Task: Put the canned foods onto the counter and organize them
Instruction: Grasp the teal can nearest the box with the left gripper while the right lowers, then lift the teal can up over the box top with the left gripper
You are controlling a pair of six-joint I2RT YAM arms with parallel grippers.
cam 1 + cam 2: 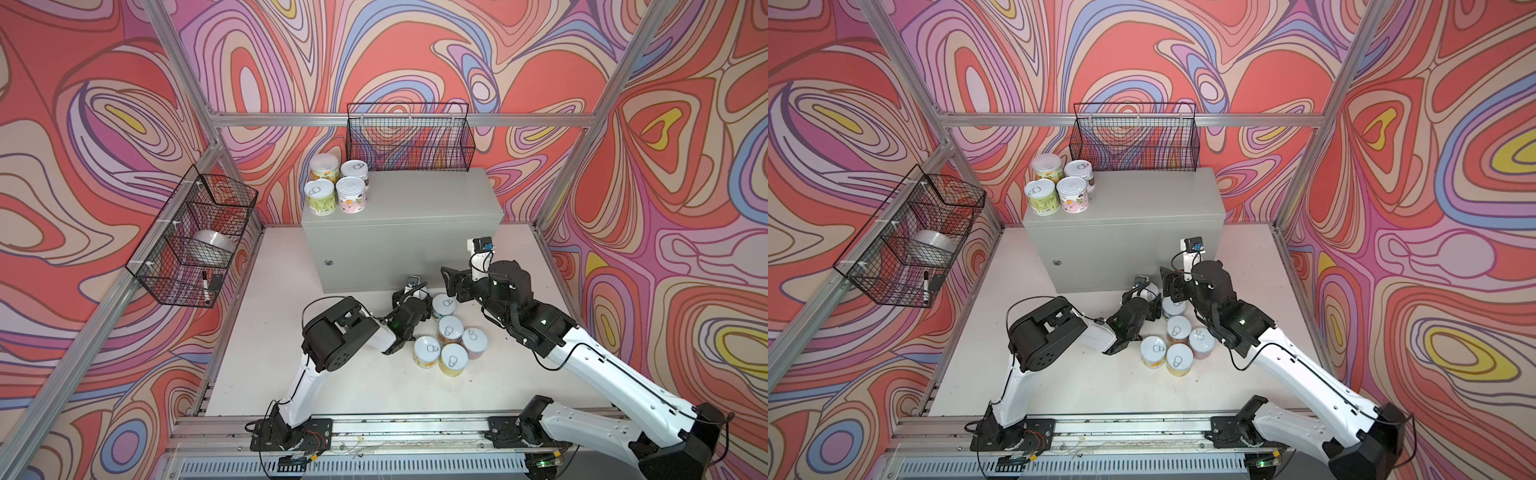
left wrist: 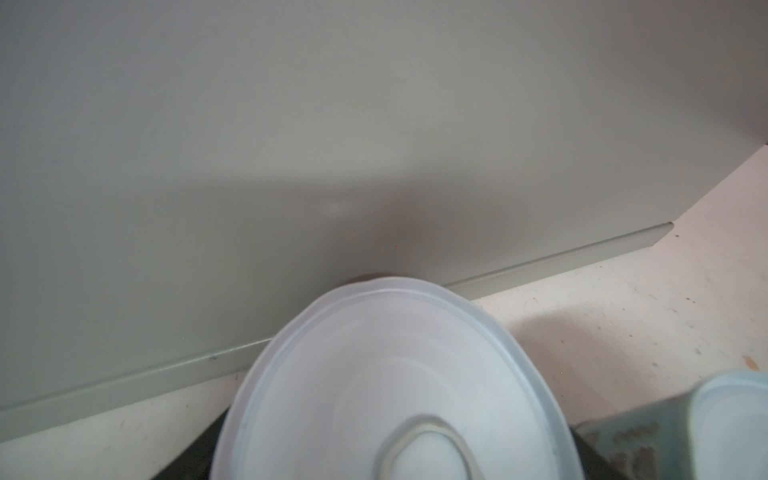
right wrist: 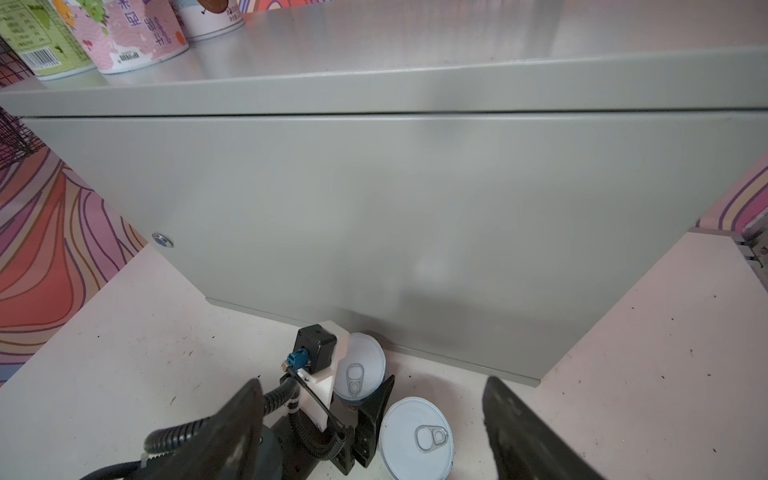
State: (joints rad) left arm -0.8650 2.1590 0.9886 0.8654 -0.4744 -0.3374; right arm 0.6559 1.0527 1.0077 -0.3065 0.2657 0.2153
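Observation:
Several canned foods [image 1: 336, 185] stand in a tight block at the back left of the grey counter [image 1: 415, 208]. Several more tins [image 1: 451, 338] cluster on the white table in front of it. My left gripper [image 1: 419, 292] is low at the counter's front base, closing around one tin [image 2: 374, 374] whose silver lid fills the left wrist view. In the right wrist view its finger [image 3: 376, 399] is at that tin's side [image 3: 359, 372]. My right gripper [image 1: 453, 284] hovers open just right of it, above another tin [image 3: 415, 440], holding nothing.
A black wire basket [image 1: 409, 137] hangs on the back wall just above the counter's rear edge. A second basket [image 1: 195, 232] on the left wall holds a tape roll and a marker. The counter's right half [image 1: 1163, 195] is bare metal.

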